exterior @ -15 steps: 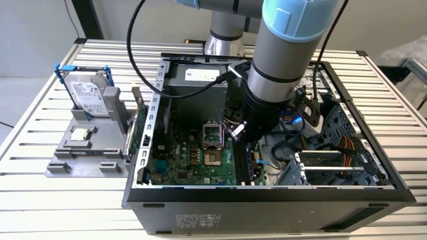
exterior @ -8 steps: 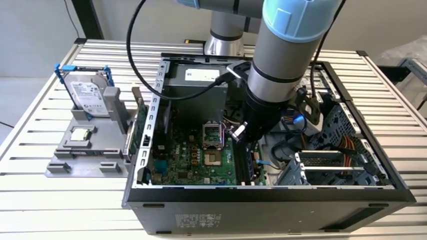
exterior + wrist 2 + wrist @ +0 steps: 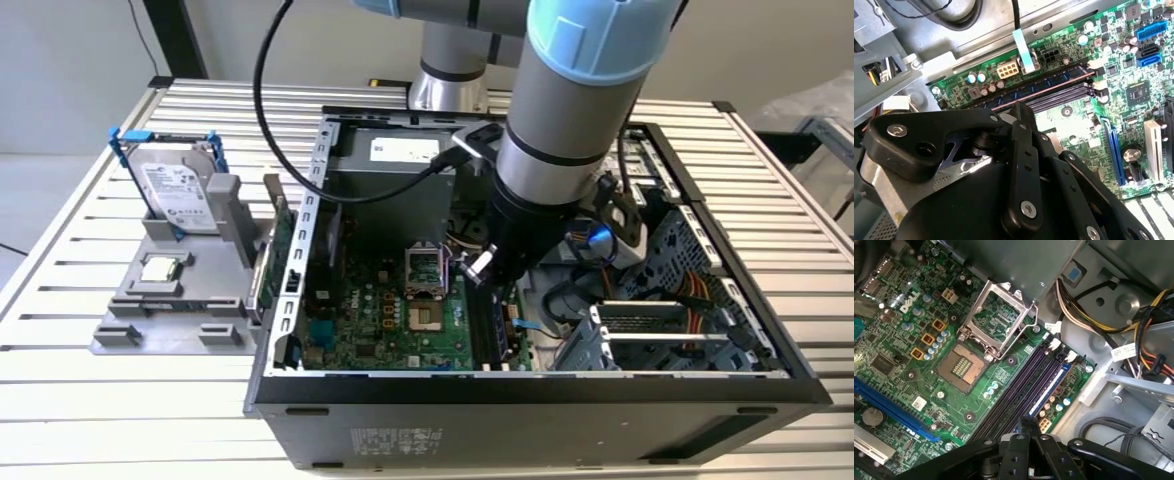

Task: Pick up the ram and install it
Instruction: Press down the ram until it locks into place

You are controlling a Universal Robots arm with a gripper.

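1. On the exterior view's left, the drive [image 3: 180, 190] stands in a grey rack.
2. In the open case [image 3: 534, 400], the gripper [image 3: 482, 271] hangs over the memory slots, fingers together, gripping nothing.
3. The ram [image 3: 1044, 82] sits in the outermost slot.

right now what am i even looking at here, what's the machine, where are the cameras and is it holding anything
The big grey tube is a robot arm reaching down into an open computer case on a slatted metal table. The exterior view looks on from outside. Both wrist views ride on the arm and look past its black gripper at the green motherboard. At the exterior view's left, a grey holder carries an upright hard drive and a flat processor chip. The ram seems to stand in a memory slot close by the gripper; whether the gripper grips it I cannot tell.
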